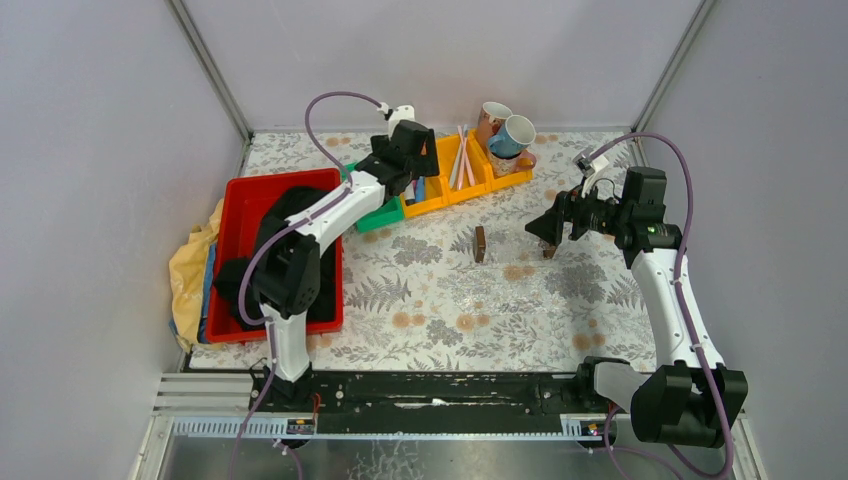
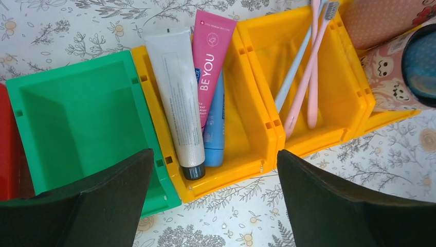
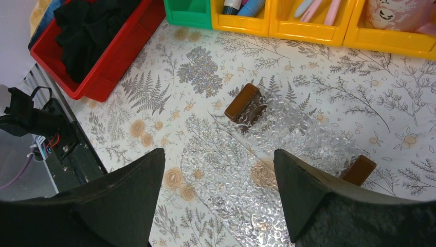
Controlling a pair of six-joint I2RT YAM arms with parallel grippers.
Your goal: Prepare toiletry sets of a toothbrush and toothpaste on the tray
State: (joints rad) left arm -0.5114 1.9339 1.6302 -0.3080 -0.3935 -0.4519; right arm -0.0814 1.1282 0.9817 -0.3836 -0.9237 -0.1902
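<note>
The yellow bin (image 2: 241, 123) is framed between the wide-spread jaws of the left gripper (image 2: 213, 159). The right gripper (image 3: 218, 154) is likewise held wide and empty. Of the toothpaste (image 2: 211, 62) inside, the white tube (image 2: 177, 98), outermost at nine o'clock, is best straddled squarely across its width. The toothbrushes (image 2: 303, 82) are binned at three o'clock.

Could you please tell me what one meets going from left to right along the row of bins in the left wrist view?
red bin → green bin → white toothpaste tube → magenta toothpaste tube → toothbrushes → mugs. The blue tube is left out because it lies under the magenta one.
</note>
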